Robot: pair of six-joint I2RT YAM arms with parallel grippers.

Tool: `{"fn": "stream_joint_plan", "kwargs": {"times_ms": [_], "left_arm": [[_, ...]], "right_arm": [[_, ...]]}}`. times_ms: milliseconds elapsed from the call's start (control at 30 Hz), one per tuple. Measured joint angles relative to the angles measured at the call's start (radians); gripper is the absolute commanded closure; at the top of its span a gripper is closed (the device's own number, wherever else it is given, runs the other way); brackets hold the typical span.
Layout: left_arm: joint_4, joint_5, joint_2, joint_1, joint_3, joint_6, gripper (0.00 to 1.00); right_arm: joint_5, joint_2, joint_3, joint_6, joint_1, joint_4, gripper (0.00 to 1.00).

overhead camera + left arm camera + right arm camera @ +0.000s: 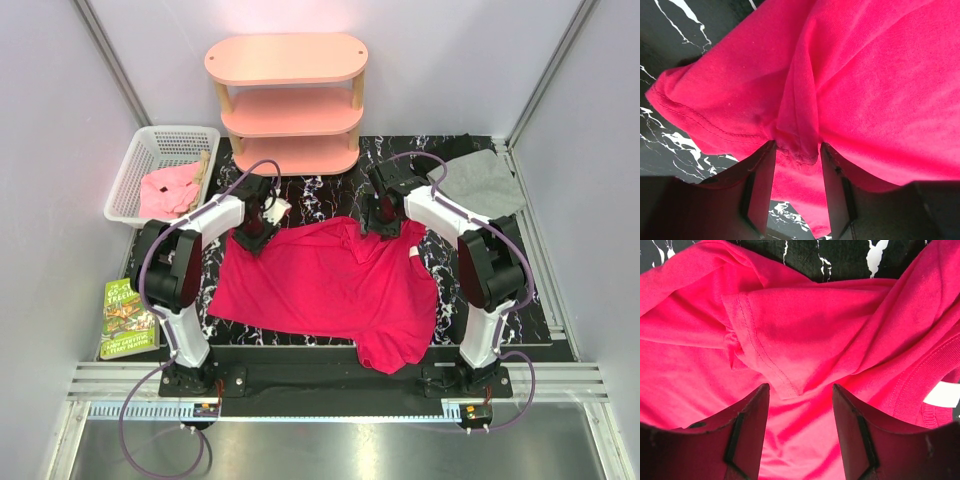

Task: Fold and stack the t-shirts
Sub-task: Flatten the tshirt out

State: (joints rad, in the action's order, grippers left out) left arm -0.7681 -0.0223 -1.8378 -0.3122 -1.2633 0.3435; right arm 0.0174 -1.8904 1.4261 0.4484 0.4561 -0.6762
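Note:
The red t-shirt (330, 285) lies spread and rumpled on the black marble mat, its lower right part hanging over the near edge. Its white neck label (414, 251) also shows in the right wrist view (942, 395). My left gripper (255, 235) is at the shirt's far left corner; in the left wrist view it (797, 150) is closing on a bunched seam fold of the red cloth (865, 75). My right gripper (383, 225) is at the far right part of the shirt, open (801, 390) just over a hemmed sleeve edge (765, 355). The grey t-shirt (485, 185) lies crumpled at the mat's far right corner.
A pink three-tier shelf (288, 100) stands at the back centre. A white basket (130, 175) holding pink cloth (168, 190) sits at the far left. A green book (127, 318) lies left of the mat near the left arm's base.

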Motion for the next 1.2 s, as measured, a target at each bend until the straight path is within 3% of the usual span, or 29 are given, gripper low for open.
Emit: {"fn": "stream_joint_plan", "kwargs": {"times_ms": [100,133,200,400,600,800,1067,1200], "left_arm": [[0.004,0.000,0.000,0.000,0.000,-0.001,0.73],[0.003,0.000,0.000,0.000,0.000,0.000,0.85],[0.004,0.000,0.000,0.000,0.000,-0.003,1.00],[0.006,0.000,0.000,0.000,0.000,0.004,1.00],[0.007,-0.001,0.000,0.000,0.000,0.005,1.00],[0.007,-0.002,0.000,0.004,0.000,0.005,1.00],[0.007,-0.004,0.000,0.015,-0.015,0.005,1.00],[0.006,-0.004,0.000,0.023,-0.015,0.005,1.00]], "right_arm": [[0.002,0.000,0.000,0.000,0.000,0.000,0.42],[0.003,0.000,0.000,0.001,0.000,0.001,0.43],[0.004,0.000,0.000,0.002,0.000,0.002,0.44],[0.027,-0.007,0.000,0.006,0.001,0.012,0.33],[0.027,-0.014,0.000,-0.016,0.046,0.021,0.32],[0.018,-0.060,0.000,-0.069,0.136,0.022,0.39],[-0.019,-0.113,-0.007,-0.092,0.134,0.021,0.47],[-0.035,-0.120,-0.007,-0.096,0.133,0.022,0.56]]}}
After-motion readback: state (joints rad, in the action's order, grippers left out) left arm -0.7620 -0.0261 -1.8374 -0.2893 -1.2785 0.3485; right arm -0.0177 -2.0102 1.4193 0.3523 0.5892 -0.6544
